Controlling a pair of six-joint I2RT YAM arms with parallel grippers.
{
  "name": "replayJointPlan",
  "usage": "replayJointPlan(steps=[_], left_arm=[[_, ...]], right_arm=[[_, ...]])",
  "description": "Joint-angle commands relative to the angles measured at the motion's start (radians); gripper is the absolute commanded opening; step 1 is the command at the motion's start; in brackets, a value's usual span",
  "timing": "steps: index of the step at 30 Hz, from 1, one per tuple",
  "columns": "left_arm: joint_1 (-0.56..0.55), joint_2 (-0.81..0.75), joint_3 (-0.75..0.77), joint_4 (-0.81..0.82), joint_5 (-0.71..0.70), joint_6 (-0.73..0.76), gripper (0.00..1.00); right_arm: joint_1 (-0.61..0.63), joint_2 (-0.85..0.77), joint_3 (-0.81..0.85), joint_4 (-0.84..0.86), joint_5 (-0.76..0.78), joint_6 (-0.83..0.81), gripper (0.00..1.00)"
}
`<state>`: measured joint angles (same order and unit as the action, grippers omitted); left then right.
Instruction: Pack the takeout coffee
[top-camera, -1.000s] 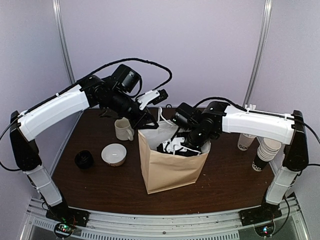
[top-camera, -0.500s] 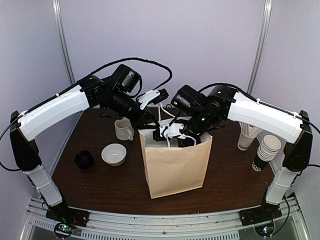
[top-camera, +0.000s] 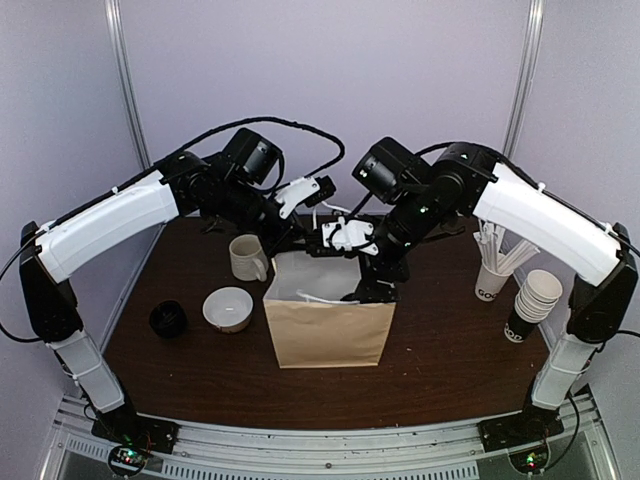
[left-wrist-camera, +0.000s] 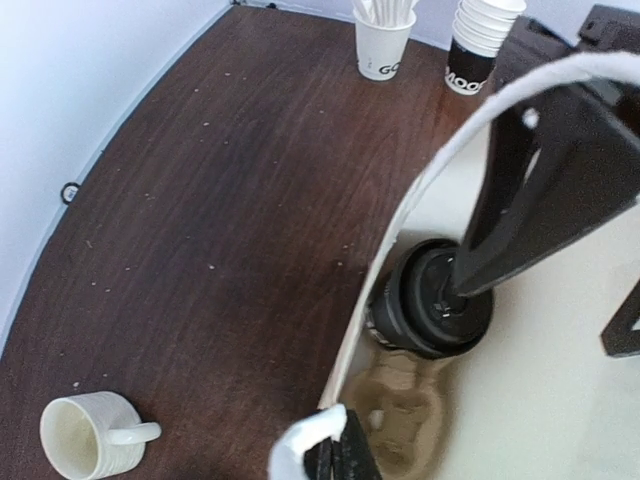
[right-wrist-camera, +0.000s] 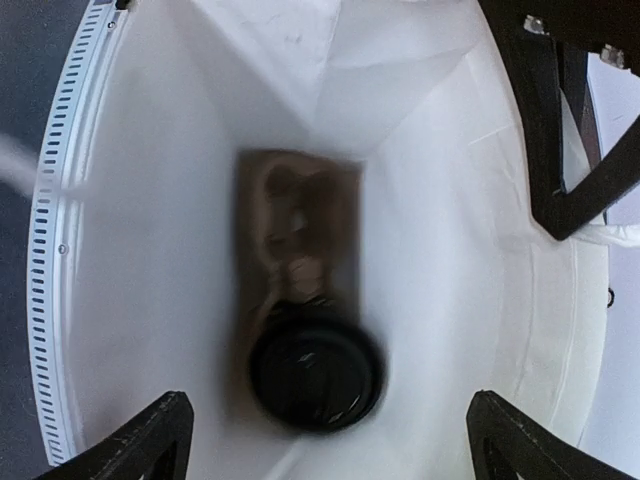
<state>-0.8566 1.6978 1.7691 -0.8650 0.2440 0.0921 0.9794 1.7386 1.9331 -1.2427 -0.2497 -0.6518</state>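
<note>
The takeout coffee (right-wrist-camera: 315, 370), a black cup with a black dome lid, stands in a brown cardboard carrier (right-wrist-camera: 300, 215) at the bottom of the brown paper bag (top-camera: 330, 335). It also shows in the left wrist view (left-wrist-camera: 432, 300). My right gripper (right-wrist-camera: 328, 440) is open and empty, high above the cup at the bag's mouth (top-camera: 375, 285). My left gripper (left-wrist-camera: 345, 455) is shut on the bag's white handle (left-wrist-camera: 308, 440) at the rear left rim (top-camera: 300, 243).
A cream mug (top-camera: 247, 258) and a white bowl (top-camera: 228, 308) sit left of the bag, with a small black round item (top-camera: 168, 319) further left. A cup of stirrers (top-camera: 492, 275) and a stack of paper cups (top-camera: 530, 305) stand at the right.
My right gripper has risen from deep in the bag to its mouth, leaving the cup in the carrier. The bag has shifted left and now stands squarer.
</note>
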Motion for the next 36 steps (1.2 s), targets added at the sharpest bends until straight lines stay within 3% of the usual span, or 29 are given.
replayJointPlan(steps=[1,7,11,16,25,36], left_arm=[[0.008,-0.026,0.027,0.067,-0.107,0.081,0.00],[0.009,-0.016,0.047,0.081,-0.144,0.118,0.00],[0.008,-0.035,0.035,0.114,-0.188,0.118,0.00],[0.007,-0.110,-0.047,0.239,-0.229,0.124,0.00],[-0.010,-0.138,-0.172,0.296,-0.125,0.094,0.00],[-0.195,-0.197,-0.253,0.310,-0.244,0.109,0.02]], right_arm=[[-0.007,-0.033,0.023,-0.008,0.047,0.003,0.99],[-0.022,-0.051,0.073,-0.028,0.062,-0.029,0.99],[-0.058,-0.084,0.172,-0.108,-0.040,-0.061,0.99],[-0.205,-0.123,0.222,-0.170,-0.210,-0.109,0.99],[-0.417,-0.207,0.022,-0.020,-0.266,-0.024,0.99],[-0.471,-0.233,-0.075,0.011,-0.284,-0.009,0.99]])
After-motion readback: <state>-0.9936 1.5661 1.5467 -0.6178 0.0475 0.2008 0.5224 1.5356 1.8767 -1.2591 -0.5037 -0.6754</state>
